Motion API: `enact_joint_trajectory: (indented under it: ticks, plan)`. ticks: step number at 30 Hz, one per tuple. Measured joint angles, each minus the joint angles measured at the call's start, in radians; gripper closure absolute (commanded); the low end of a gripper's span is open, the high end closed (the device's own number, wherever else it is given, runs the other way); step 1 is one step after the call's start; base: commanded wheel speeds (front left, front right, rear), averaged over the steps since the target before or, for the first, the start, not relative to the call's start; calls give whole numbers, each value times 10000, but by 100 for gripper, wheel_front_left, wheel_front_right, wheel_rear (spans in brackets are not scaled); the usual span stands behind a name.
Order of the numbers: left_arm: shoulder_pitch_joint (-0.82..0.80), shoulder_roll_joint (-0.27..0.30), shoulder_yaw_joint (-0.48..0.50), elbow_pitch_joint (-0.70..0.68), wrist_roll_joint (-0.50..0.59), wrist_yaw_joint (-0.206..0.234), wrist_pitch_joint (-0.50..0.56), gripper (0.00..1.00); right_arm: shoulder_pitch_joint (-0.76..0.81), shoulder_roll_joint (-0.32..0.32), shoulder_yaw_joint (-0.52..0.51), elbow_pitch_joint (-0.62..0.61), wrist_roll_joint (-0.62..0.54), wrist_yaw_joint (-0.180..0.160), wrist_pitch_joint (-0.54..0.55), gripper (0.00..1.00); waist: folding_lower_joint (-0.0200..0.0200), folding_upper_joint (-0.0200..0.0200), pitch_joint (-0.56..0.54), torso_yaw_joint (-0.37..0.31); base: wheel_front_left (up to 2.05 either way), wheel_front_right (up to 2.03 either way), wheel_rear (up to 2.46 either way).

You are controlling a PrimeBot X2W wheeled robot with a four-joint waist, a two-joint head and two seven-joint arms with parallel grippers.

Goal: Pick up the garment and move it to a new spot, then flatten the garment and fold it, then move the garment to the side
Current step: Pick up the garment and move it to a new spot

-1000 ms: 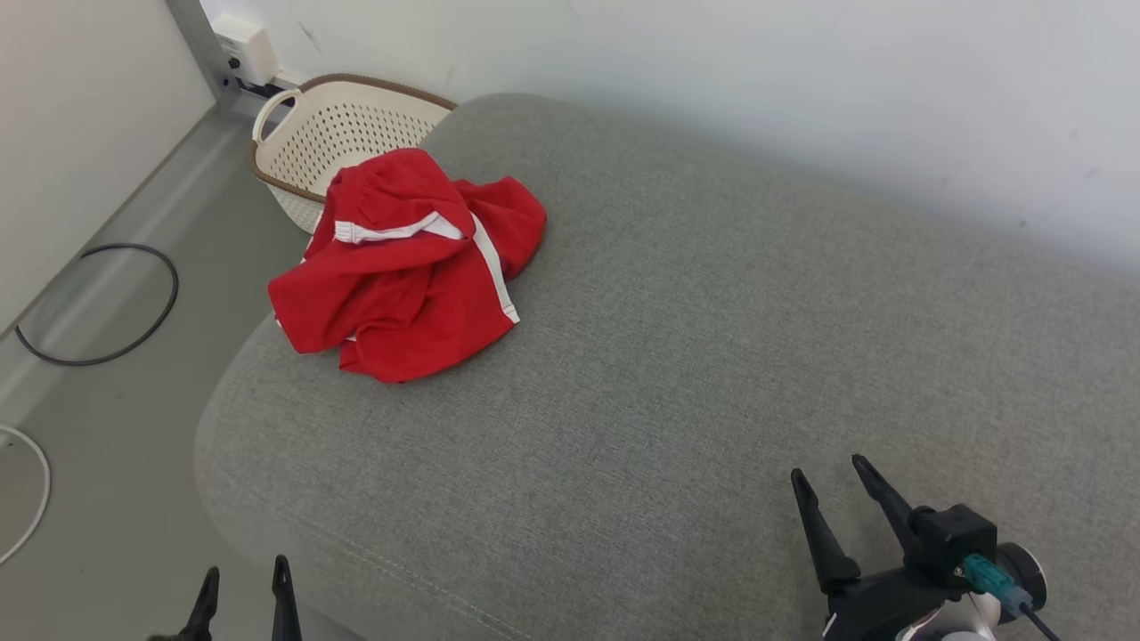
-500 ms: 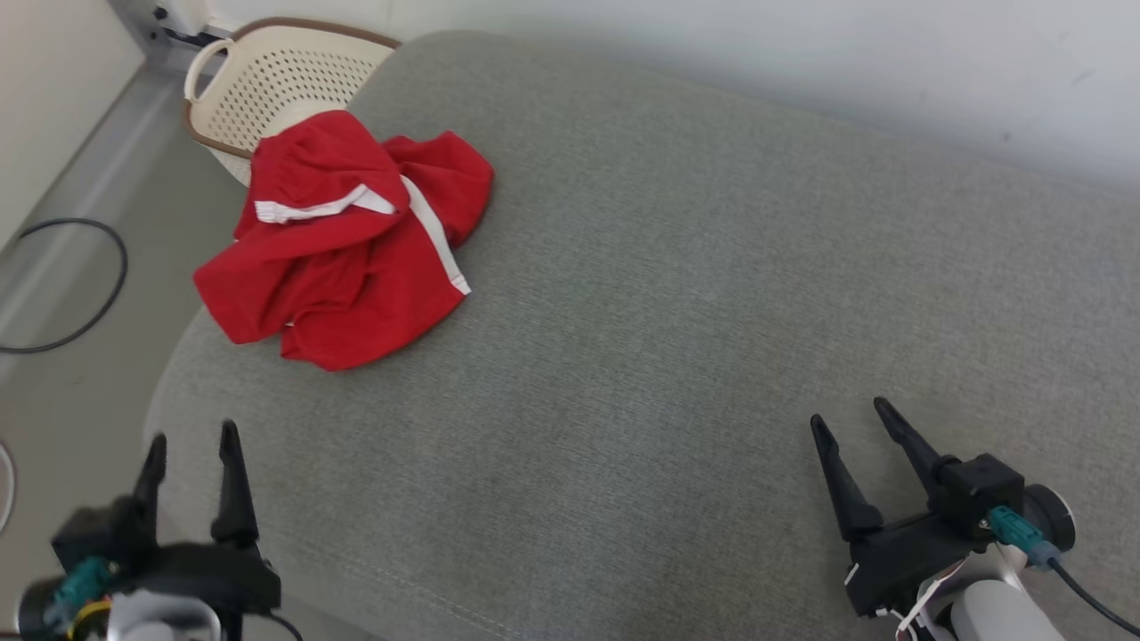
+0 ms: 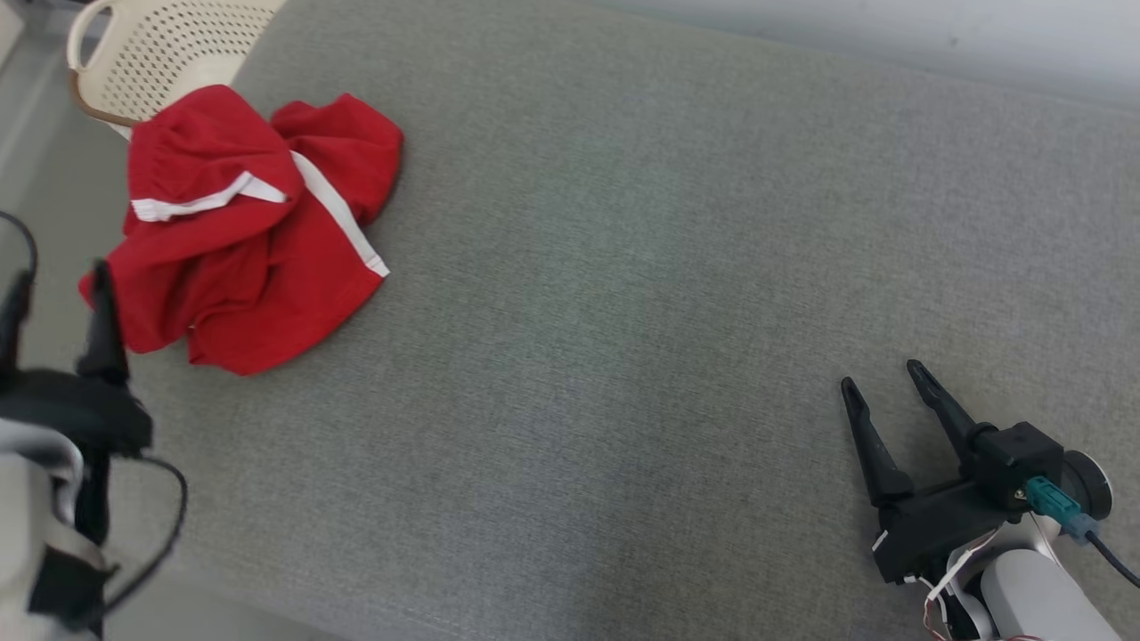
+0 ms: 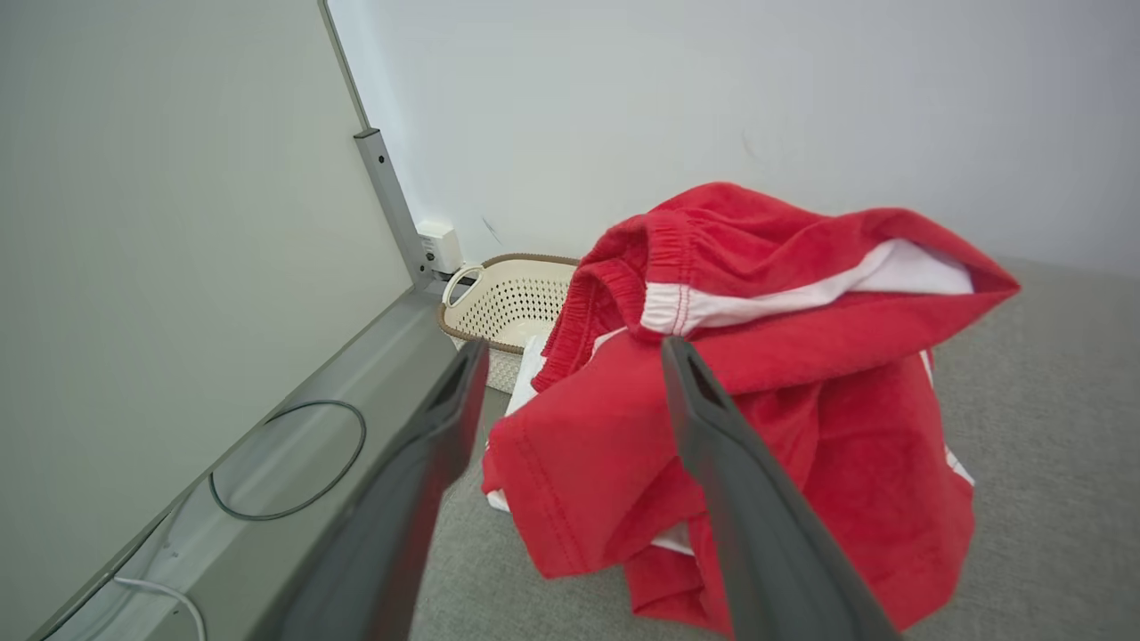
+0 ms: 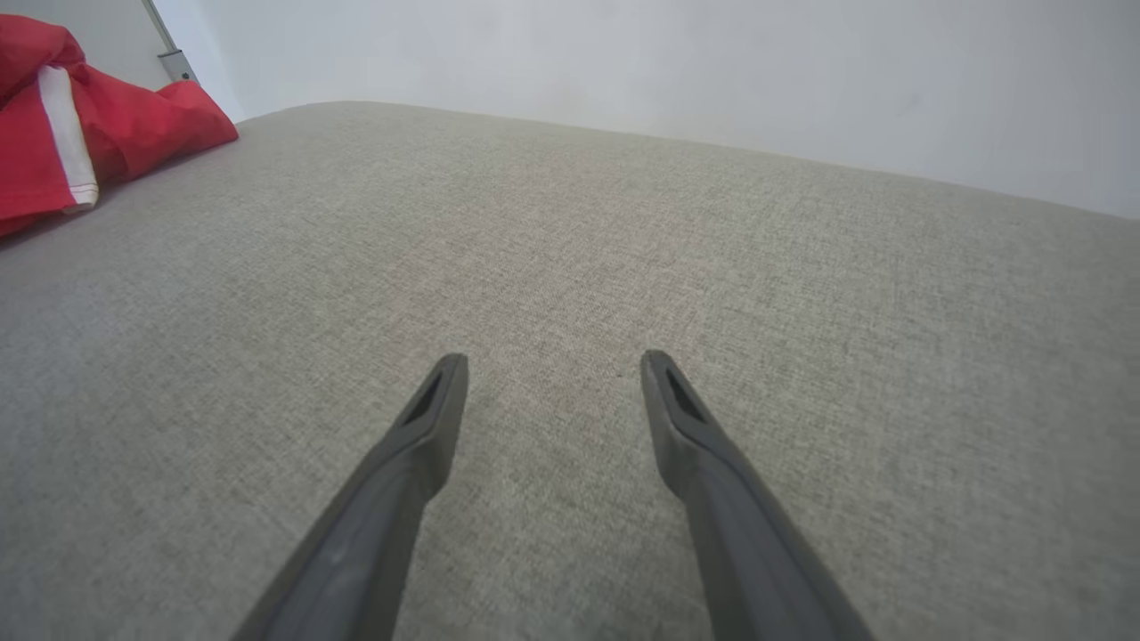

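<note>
Where the left gripper [image 3: 58, 289] stands at the near left edge of the grey cushion [image 3: 623, 312], fingers apart and empty, you find the red garment [image 3: 240, 231] just beyond its tips. It lies as a crumpled heap with no clear long axis, and its waistband faces the left side. The right gripper [image 3: 880, 374], also spread, sits well apart to the right. The perforated basket [image 3: 151, 53] stands behind the garment; you cannot tell its contents.

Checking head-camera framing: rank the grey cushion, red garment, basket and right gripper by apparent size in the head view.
1. grey cushion
2. red garment
3. right gripper and basket: unranked; gripper sits nearer the camera, basket is cropped.
</note>
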Motion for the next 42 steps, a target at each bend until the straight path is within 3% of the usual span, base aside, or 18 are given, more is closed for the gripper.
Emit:
enact_joint_trajectory:
  ticks: [7,13,18,26,27,28,29,32,38,42]
  plan:
    - [-1491,508,-815,1348,-700,-245,387,0,-195,40,-71,-38,136,10,-6,0,-1,0,433,-435,0,0,0]
    - [-2151,1129,-1898,1728,-1825,-253,938,0,-454,36,-40,-159,194,12,-15,0,-1,-1,793,-802,0,0,0]
    - [-2403,1716,-2165,2104,-2240,-253,1248,0,-695,23,-56,-217,253,12,-19,0,-1,-1,1046,-1154,0,0,0]
    - [-2547,1737,-2424,2439,-2871,-253,1266,0,-850,44,-219,-217,336,12,-52,0,-1,-1,1287,-1648,0,0,0]
    - [-2544,1749,-2495,2458,-2928,-253,1271,3,-845,63,-245,-209,337,12,-50,0,-1,0,1283,-1690,0,0,0]
    - [-2535,1751,-2566,2476,-2976,-253,1292,59,-835,82,-278,-192,349,12,-50,0,-1,0,1266,-1718,0,0,0]
    - [-2520,1747,-2650,2470,-3049,-253,1262,100,-820,98,-297,-173,349,12,-50,0,-1,0,1236,-1734,0,0,0]
    - [-2522,1808,-3058,2222,-3009,-253,874,100,-732,159,-362,-52,349,12,-48,0,-1,0,1092,-1740,0,0,0]
    - [-2909,2491,-4263,1152,-2470,-253,136,100,-447,472,-401,52,374,10,-4,0,-1,0,651,-1726,0,0,0]
    - [-3401,2556,-5394,117,-2337,-253,50,100,-204,792,-353,159,420,10,-4,0,-1,0,235,-1720,0,0,0]
